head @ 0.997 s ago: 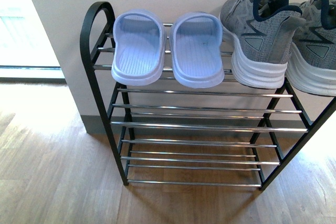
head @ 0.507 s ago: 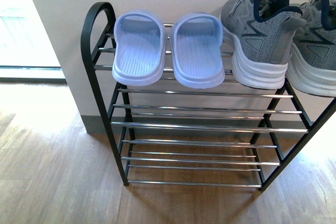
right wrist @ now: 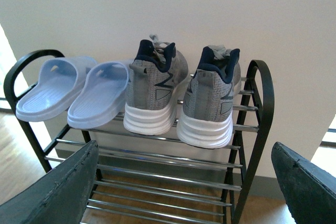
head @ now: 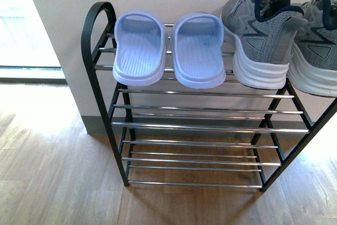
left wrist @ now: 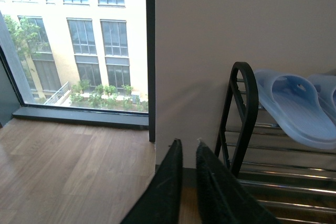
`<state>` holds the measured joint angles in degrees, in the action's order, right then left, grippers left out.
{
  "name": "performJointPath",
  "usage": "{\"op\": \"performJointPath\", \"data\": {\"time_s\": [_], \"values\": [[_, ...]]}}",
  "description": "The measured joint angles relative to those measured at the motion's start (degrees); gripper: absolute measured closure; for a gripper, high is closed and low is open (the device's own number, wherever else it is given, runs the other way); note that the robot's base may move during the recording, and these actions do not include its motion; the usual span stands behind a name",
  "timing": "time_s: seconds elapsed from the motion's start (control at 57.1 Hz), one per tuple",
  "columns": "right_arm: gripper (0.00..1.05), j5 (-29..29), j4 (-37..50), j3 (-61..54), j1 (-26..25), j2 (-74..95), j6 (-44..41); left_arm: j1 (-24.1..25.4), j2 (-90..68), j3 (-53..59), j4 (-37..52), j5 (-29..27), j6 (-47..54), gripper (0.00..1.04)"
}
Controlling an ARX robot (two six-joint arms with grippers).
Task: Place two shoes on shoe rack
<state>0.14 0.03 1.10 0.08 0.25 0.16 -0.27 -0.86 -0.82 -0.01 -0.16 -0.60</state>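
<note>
The shoe rack [head: 210,127] stands against a white wall, with black side frames and chrome bars. Two pale blue slide sandals [head: 141,46] [head: 199,48] lie side by side on the left of its top shelf. Two grey knit sneakers [head: 260,38] [head: 318,40] stand on the right of that shelf. The right wrist view shows both sandals [right wrist: 52,87] and both sneakers [right wrist: 155,90] [right wrist: 210,100] on the rack [right wrist: 252,129]. My right gripper [right wrist: 184,182] is open and empty, back from the rack. My left gripper [left wrist: 186,148] is shut and empty, left of the rack's black side frame [left wrist: 244,114].
The floor is wood plank [head: 52,172]. A window with a dark frame [left wrist: 150,56] stands left of the wall. The rack's lower shelves [head: 195,156] hold nothing.
</note>
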Motion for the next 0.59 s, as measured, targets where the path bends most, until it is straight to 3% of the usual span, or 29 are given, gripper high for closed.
{"op": "performJointPath", "data": {"time_s": [0.42, 0.595], "values": [[0.09, 0.02, 0.0, 0.0, 0.0, 0.02, 0.0, 0.02, 0.0, 0.0, 0.0, 0.02, 0.02, 0.1], [0.09, 0.0, 0.0, 0.0, 0.0, 0.0, 0.0, 0.02, 0.0, 0.0, 0.0, 0.0, 0.15, 0.09]]}}
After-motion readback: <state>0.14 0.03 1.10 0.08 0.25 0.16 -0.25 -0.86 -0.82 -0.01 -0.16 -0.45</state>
